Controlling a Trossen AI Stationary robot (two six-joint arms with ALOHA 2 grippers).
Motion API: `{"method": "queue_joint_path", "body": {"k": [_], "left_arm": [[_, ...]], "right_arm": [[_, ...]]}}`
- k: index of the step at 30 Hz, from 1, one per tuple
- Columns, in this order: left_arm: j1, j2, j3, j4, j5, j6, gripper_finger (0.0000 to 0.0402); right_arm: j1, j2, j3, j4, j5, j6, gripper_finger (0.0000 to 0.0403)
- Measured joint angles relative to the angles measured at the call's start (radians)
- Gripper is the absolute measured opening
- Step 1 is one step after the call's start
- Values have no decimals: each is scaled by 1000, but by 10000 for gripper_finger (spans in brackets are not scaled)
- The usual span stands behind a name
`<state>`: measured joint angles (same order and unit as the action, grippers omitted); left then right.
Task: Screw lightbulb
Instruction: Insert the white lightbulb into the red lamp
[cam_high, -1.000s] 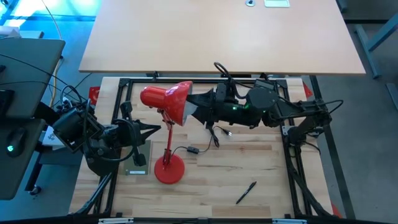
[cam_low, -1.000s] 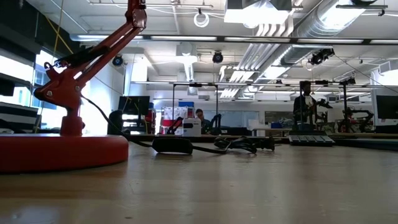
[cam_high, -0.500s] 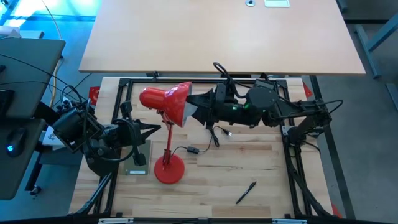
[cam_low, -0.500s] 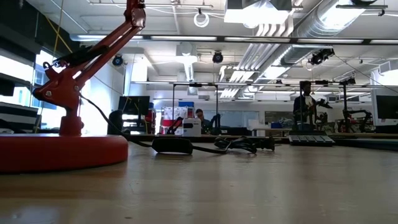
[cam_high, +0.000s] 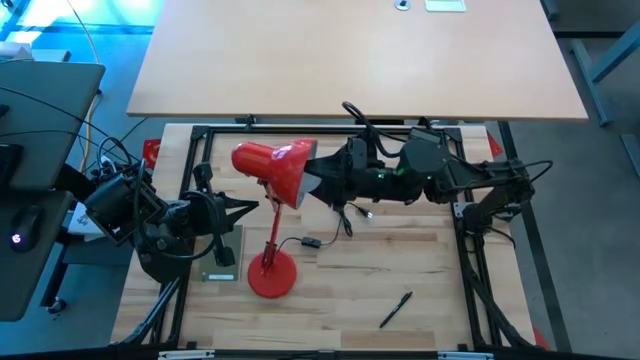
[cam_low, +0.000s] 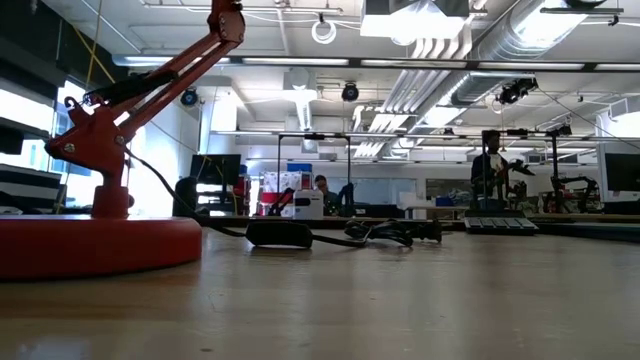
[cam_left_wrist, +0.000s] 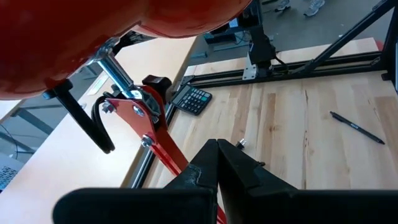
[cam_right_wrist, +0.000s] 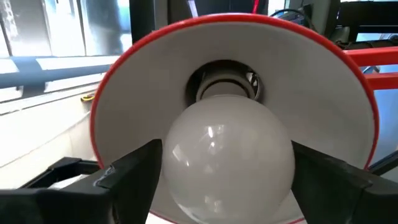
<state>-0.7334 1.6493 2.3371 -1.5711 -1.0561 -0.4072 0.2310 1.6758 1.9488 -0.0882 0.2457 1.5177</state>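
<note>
Sitting in the mouth of the red lamp shade (cam_right_wrist: 236, 81), the lightbulb (cam_right_wrist: 227, 155) fills the centre of the right wrist view, its narrow base already at the socket (cam_right_wrist: 227, 87) deep inside the white-lined cone. The right hand (cam_right_wrist: 227, 177) brackets the bulb, one dark finger (cam_right_wrist: 134, 171) at the lower left of that frame and its partner at the lower right; both seem to stand just off the glass, so I judge the hand released rather than gripping (contact at the very edge cannot be ruled out). In the high view the right hand (cam_high: 318, 177) reaches into the shade at centre frame, and the bulb itself is hidden there.

The left hand (cam_left_wrist: 217, 155) is clenched shut and empty, parked beside the lamp arm (cam_left_wrist: 152, 137) near the lamp base (cam_high: 271, 274) in the lower left of the counter (cam_high: 400, 250). A black pen (cam_high: 395, 309) lies well apart at lower right, and a cable with an inline switch (cam_high: 310, 241) trails across the middle.

To do this step well, the fingers should close evenly across the widest part of the bulb, the wrist axis held in line with the socket, then turn gently while pressing inward. Squeezing off-centre could tilt the thread or swing the shade aside.
</note>
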Motion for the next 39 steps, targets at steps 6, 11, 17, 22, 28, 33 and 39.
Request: {"method": "queue_joint_path", "body": {"k": [6, 11, 17, 22, 28, 33, 39], "left_arm": [[0, 0, 0, 0, 0, -1, 0], [0, 0, 0, 0, 1, -1, 0], [0, 0, 0, 0, 2, -1, 0], [0, 0, 0, 0, 0, -1, 0], [0, 0, 0, 0, 0, -1, 0], [0, 0, 0, 0, -1, -1, 0], [0, 0, 2, 12, 19, -173, 0]], "right_arm": [[4, -3, 0, -4, -71, -14, 316], [7, -11, 0, -15, -92, -89, 317], [17, -77, 0, -155, -65, -142, 317], [33, -134, 2, -286, 17, -158, 317], [38, -151, 2, -307, -16, -359, 317], [38, -163, 2, -314, -57, -768, 317], [61, -159, 102, -451, 21, -1422, 317]]}}
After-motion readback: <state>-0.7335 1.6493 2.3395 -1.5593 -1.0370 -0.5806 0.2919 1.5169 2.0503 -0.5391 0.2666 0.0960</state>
